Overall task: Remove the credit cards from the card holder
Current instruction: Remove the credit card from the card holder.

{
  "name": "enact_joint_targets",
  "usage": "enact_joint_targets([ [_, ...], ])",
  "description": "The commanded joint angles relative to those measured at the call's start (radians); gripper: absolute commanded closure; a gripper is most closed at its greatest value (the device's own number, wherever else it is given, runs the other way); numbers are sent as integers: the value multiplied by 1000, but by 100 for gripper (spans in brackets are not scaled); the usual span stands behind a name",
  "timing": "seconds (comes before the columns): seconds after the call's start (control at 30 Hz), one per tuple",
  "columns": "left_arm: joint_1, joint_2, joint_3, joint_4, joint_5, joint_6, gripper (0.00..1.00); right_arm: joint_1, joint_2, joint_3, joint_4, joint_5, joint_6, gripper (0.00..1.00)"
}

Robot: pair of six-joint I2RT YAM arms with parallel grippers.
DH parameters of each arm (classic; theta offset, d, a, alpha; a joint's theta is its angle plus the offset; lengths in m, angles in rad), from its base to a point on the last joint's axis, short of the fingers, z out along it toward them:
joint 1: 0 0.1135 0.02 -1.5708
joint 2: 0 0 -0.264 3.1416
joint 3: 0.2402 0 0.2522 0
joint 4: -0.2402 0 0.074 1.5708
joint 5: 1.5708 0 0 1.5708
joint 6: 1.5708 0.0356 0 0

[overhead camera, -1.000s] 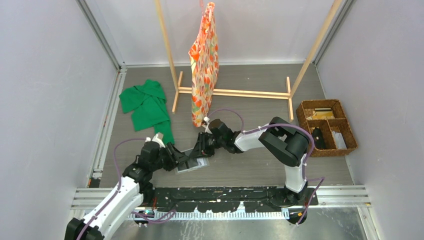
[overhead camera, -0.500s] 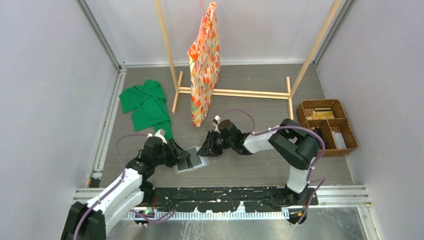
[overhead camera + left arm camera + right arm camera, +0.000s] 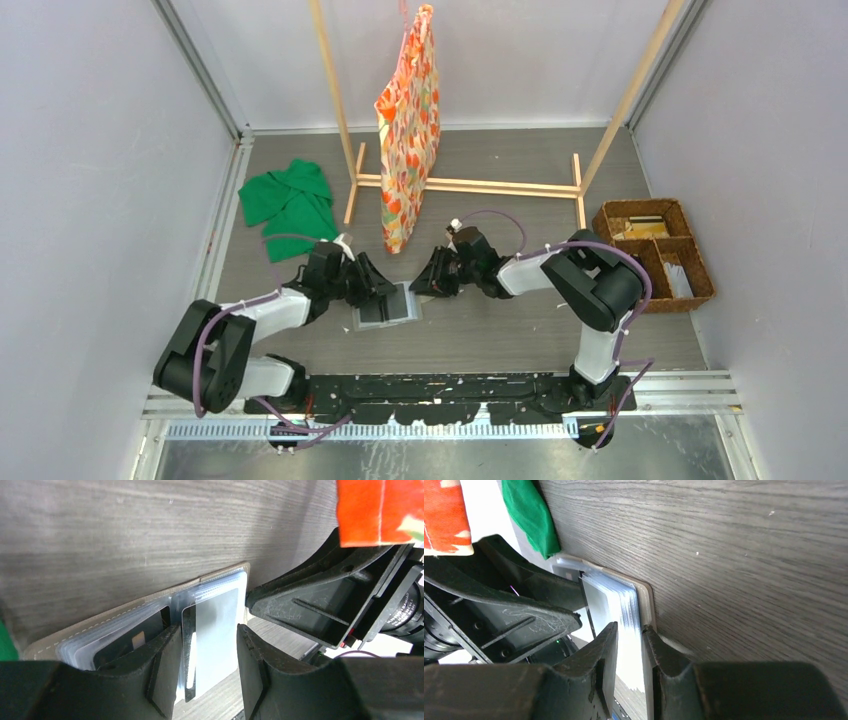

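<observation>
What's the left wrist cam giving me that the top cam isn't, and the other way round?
Left wrist only: the holder has translucent pockets fanned open, with a dark card in one and a pale card seen between the left fingers. Top only: both arms whole, the wooden rack and the basket. Both: the holder lying on the table, the right gripper close to its edge, and the orange cloth.
</observation>
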Motion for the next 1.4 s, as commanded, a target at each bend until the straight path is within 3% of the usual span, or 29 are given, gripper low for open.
enact_joint_targets([
  [0.0,22,61,56,-22,-12,134,54,-7,7,-1,-102,73,-68,70],
  [0.27,76,144,135,37,87,139,55,-104,-120,-32,-165,83,-106,70],
  [0.47,76,5,172,-168,10,167,56,-78,-207,-46,-155,86,-64,69],
  [0.63,76,-117,119,-251,-86,134,55,1,-210,-17,-108,94,-22,69],
  [0.73,76,-174,85,-312,-167,90,38,46,-184,-7,-59,101,10,69],
  [0.8,76,-202,58,-321,-203,56,34,65,-159,0,-37,98,20,69],
  [1.07,76,-165,38,-238,-6,107,36,85,-133,14,-7,87,32,69],
  [1.37,76,-188,33,-202,0,111,41,88,-100,23,14,87,38,68],
])
